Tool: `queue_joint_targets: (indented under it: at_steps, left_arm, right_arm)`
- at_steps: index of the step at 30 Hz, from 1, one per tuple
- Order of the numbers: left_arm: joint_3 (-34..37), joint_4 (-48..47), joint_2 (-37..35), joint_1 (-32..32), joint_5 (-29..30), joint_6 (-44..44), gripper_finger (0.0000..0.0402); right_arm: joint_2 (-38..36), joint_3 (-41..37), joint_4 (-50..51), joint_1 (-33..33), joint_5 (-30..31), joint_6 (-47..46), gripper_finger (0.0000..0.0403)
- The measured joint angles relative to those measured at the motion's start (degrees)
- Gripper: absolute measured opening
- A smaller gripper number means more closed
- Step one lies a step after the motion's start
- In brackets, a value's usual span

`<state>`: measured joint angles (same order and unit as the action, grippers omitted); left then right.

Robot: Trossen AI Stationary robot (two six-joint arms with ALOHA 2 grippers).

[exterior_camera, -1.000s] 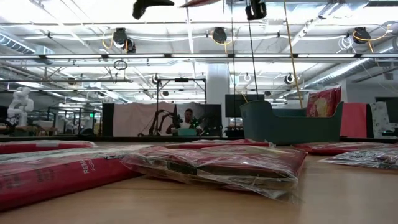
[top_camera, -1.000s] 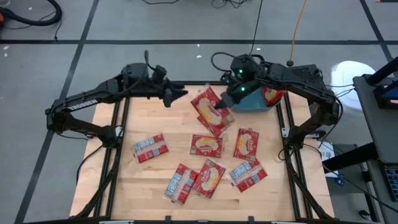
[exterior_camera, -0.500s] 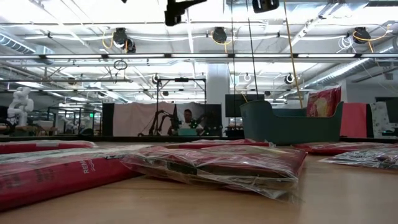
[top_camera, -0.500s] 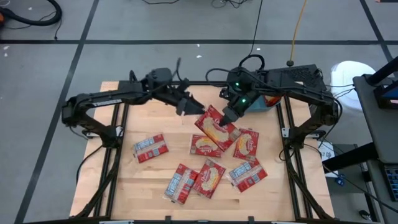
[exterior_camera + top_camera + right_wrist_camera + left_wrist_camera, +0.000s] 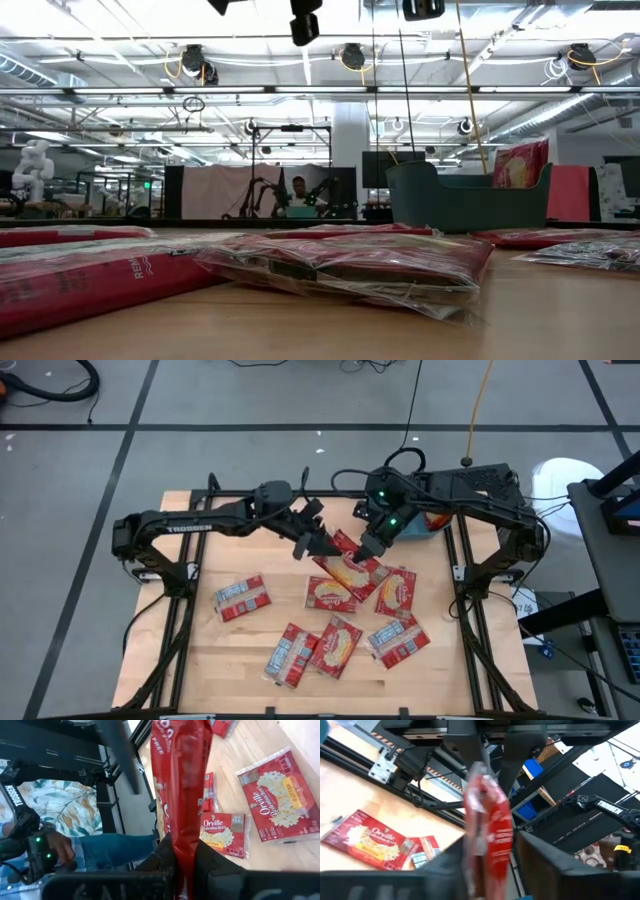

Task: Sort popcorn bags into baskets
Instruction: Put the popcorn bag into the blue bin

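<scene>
From above, the right gripper [image 5: 366, 550] hangs over the middle of the tabletop [image 5: 200, 650], its fingers clamped on one red popcorn bag [image 5: 350, 565] that is lifted and tilted. The left gripper [image 5: 322, 544] has reached in from nine o'clock and meets the same bag at its near edge; whether its fingers are pressed on the bag cannot be told here. Six more bags lie flat on the wood: one at eight o'clock [image 5: 241, 598], two near the centre [image 5: 331, 595] [image 5: 397, 592], and three toward six o'clock [image 5: 291, 654] [image 5: 337, 644] [image 5: 398, 640]. The teal basket [image 5: 432, 526] sits at the two o'clock corner, mostly hidden under the right arm.

The level view shows bags lying flat in the foreground [image 5: 350, 265], the basket [image 5: 465, 200] behind them at three o'clock with a red bag [image 5: 520, 163] standing in it, and a person far back in the room.

Through the left wrist camera, the held bag [image 5: 487, 830] stands edge-on between the left fingers [image 5: 555, 870]; contact is unclear. Another bag [image 5: 367, 840] lies on the tabletop.

Through the right wrist camera, the right fingers [image 5: 160, 855] pinch the bag [image 5: 182, 785], with other bags [image 5: 277, 795] below.
</scene>
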<state>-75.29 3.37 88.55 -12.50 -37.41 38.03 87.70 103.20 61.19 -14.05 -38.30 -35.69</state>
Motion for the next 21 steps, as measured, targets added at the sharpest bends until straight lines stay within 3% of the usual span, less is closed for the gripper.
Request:
queue_joint_targets:
  at_steps: [5, 8, 13, 21]
  left_arm:
    - [0.0, -0.21, 0.0, -1.55, 0.24, -0.39, 0.0026]
    - [0.0, 0.57, 0.0, -2.89, 1.28, 0.01, 0.0024]
    - [0.0, 4.37, -0.07, -5.83, 1.35, 2.37, 0.0046]
    - [0.0, 14.22, -0.37, -12.46, 4.99, 11.51, 0.0022]
  right_arm:
    - [-0.52, 0.02, -0.07, -1.12, 0.59, 0.44, 0.0013]
    - [-2.05, 0.02, -0.16, -2.09, 2.99, 0.07, 0.003]
    - [-8.03, 0.0, -0.02, -4.47, 9.34, -2.68, 0.0098]
    - [-19.38, 0.02, 0.18, -4.25, 32.74, -8.87, 0.0194]
